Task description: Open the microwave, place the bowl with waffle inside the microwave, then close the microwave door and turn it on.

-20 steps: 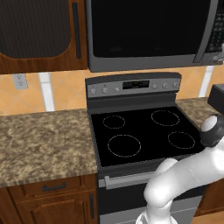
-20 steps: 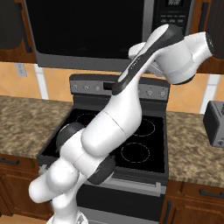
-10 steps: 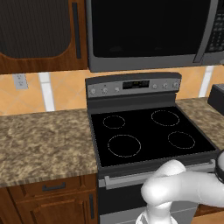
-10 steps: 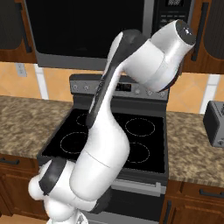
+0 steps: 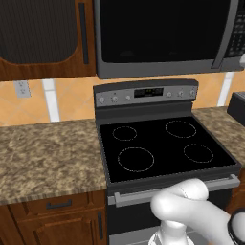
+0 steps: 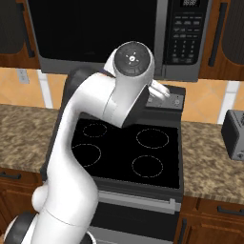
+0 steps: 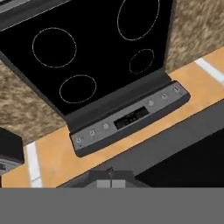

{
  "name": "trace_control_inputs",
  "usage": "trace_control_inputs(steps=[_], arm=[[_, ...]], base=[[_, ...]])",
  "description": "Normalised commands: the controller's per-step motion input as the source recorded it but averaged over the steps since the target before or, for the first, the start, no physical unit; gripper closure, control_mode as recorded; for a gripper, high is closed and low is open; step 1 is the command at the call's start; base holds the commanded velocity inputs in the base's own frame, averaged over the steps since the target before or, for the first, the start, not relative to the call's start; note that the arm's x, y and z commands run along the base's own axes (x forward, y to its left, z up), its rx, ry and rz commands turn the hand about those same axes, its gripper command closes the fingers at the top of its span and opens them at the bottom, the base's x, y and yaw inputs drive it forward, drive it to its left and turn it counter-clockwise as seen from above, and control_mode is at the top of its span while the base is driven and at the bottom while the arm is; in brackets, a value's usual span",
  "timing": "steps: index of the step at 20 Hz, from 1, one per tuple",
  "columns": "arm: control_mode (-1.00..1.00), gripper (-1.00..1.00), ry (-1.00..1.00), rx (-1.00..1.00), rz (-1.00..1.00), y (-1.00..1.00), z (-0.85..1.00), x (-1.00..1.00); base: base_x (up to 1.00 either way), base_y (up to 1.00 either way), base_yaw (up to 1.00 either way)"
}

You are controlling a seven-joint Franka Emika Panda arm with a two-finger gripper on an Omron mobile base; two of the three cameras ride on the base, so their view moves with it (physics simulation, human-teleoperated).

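Observation:
The microwave [image 5: 162, 36] hangs above the stove, and its door [image 6: 95, 33] of black glass is closed. A long grey bar handle [image 6: 162, 38] runs down the door's right edge, beside the button panel [image 6: 188, 33]. My gripper [image 6: 162, 91] is held up under the microwave's lower right corner, above the stove's control panel. In the hand view the fingertips [image 7: 110, 183] are pressed together with nothing between them, shut. That view looks down on the stove, with the microwave's dark lower front [image 7: 192, 153] close by. The bowl with waffle is out of view.
The black-topped stove [image 5: 162, 146] with its grey knob panel [image 5: 146, 93] sits below. Speckled stone counters [image 5: 48, 153] flank it. A dark toaster [image 6: 234, 133] stands on the right counter. Dark wooden cabinets [image 5: 43, 33] hang left of the microwave.
The arm has swung round: its wrist moved left and nearer in the right base view and its elbow sank toward the lower right of the left base view. The gripper stays shut and the door closed.

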Motion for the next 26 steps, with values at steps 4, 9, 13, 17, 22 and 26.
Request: trace_control_inputs(steps=[4, 9, 13, 17, 22, 26], arm=[[-1.00, 1.00, -0.14, 0.38, -0.10, -0.47, 0.00, -0.05], [-1.00, 1.00, -0.42, 0.40, 0.00, -0.43, 0.00, -0.30], [-1.00, 1.00, -0.40, 0.34, -0.08, -0.18, 0.00, -0.11], [-1.00, 1.00, -0.26, 0.38, -0.05, -0.04, 0.10, 0.00], [-1.00, 1.00, -0.02, 0.33, 0.00, 0.00, 0.27, 0.00], [-1.00, 1.00, 0.06, 0.25, 0.00, -0.03, 0.23, 0.00]], base=[[0.00, 0.00, 0.00], [0.00, 0.00, 0.00], [0.00, 0.00, 0.00], [0.00, 0.00, 0.00], [0.00, 0.00, 0.00], [0.00, 0.00, 0.00]])
